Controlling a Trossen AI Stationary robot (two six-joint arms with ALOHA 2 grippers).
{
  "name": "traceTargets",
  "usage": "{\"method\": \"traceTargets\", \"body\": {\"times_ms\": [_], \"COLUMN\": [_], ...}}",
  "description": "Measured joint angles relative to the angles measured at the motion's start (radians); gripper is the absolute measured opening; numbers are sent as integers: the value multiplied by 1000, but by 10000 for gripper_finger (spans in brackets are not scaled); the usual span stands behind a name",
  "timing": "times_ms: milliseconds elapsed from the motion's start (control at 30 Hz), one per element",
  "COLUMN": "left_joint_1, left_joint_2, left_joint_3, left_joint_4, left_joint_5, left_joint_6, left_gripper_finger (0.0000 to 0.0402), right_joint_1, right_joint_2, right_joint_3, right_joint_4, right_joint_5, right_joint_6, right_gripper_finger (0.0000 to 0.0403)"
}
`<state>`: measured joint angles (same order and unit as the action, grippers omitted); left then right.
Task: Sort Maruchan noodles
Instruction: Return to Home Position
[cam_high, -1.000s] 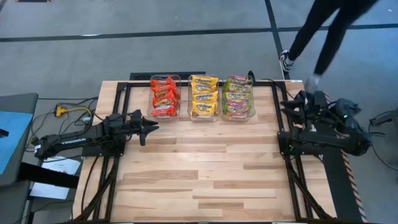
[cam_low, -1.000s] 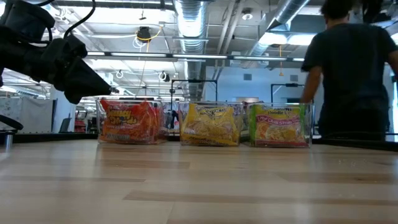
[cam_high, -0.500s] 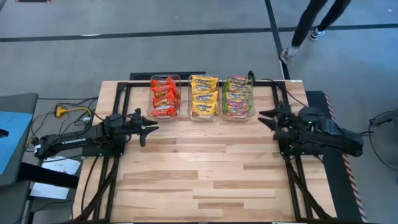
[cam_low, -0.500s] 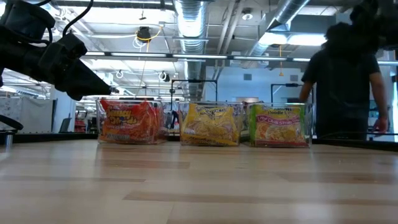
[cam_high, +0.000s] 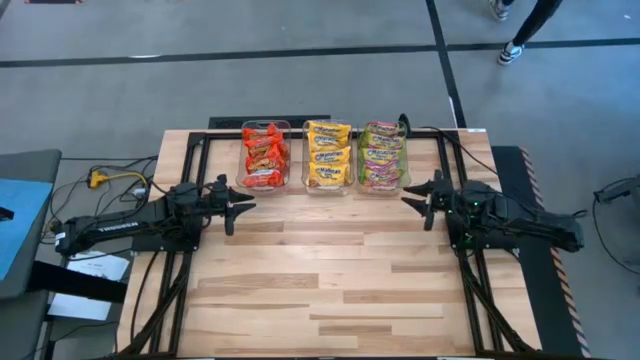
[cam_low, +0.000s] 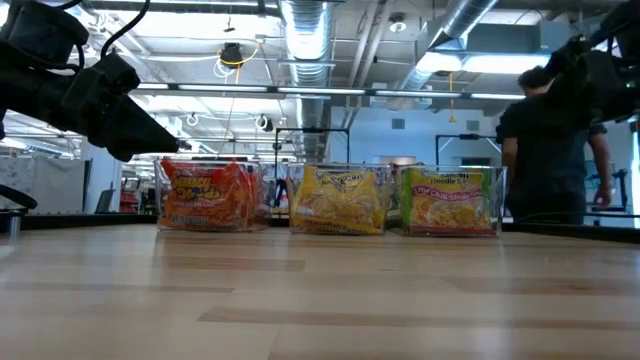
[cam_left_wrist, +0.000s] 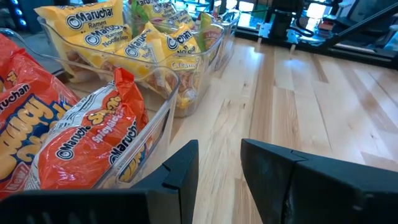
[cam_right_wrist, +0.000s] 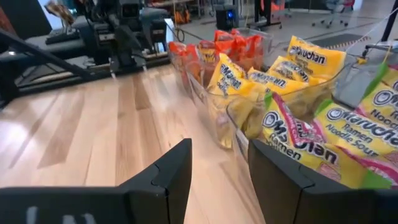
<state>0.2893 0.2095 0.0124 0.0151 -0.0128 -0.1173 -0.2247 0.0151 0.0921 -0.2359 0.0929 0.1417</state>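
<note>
The left end effector (cam_high: 240, 206) and right end effector (cam_high: 412, 198) hang empty, fingers slightly parted, flanking the Maruchan noodles (cam_high: 326, 155). These sit just ahead of both, sorted orange, yellow and green in three clear bins (cam_high: 327, 190). The row runs left to right along the counter's (cam_high: 320, 280) far edge. A person (cam_low: 548, 150) stands beyond.

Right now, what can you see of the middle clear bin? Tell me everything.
The middle bin is a clear plastic box, open-topped, standing upright at the far edge of the wooden table, between the bin of orange packets and the bin of green ones. Yellow Maruchan packets fill it to the rim. The left gripper and the right gripper hang clear of it.
</note>
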Motion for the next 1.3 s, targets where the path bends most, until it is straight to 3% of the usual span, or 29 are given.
{"method": "traceTargets", "body": {"times_ms": [1300], "left_joint_1": [0], "left_joint_2": [0], "left_joint_3": [0], "left_joint_4": [0], "left_joint_5": [1], "left_joint_6": [1], "left_gripper_finger": [106], "right_joint_1": [0], "right_joint_2": [11], "right_joint_3": [-7], "right_joint_4": [14], "right_joint_5": [-12], "right_joint_6": [-1], "right_gripper_finger": [179]}}
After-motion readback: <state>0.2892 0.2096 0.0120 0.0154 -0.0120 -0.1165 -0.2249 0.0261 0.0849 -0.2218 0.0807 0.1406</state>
